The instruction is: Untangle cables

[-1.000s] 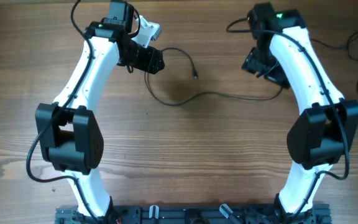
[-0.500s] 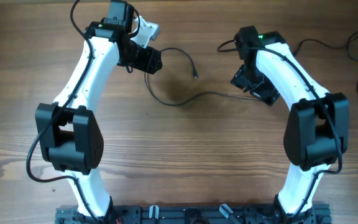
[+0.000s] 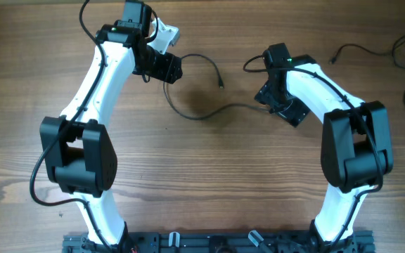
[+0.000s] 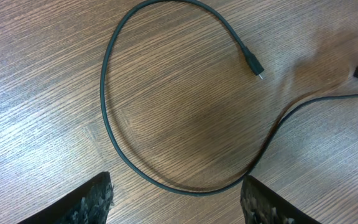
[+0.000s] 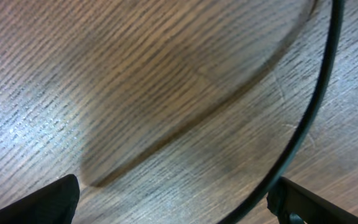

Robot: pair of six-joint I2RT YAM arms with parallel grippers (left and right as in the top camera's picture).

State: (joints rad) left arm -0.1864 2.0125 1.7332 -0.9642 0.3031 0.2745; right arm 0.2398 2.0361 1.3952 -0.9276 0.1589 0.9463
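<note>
One thin black cable lies on the wooden table between my arms. It curls into an open loop ending in a small plug, then runs right toward my right gripper. My left gripper hovers at the loop's left side; in the left wrist view its jaws stand apart, open, with the cable's curve just beyond the fingertips. My right gripper is low over the same cable's right stretch, open. The cable passes just inside its right finger, ungripped.
More thin black cables lie at the table's far right edge, one with a plug end pointing left. The arms' own thicker black leads hang along the white links. The base rail runs along the near edge.
My right arm has swung left and back, bringing its gripper down over the cable's right stretch. The left arm and the cable loop have not moved.
</note>
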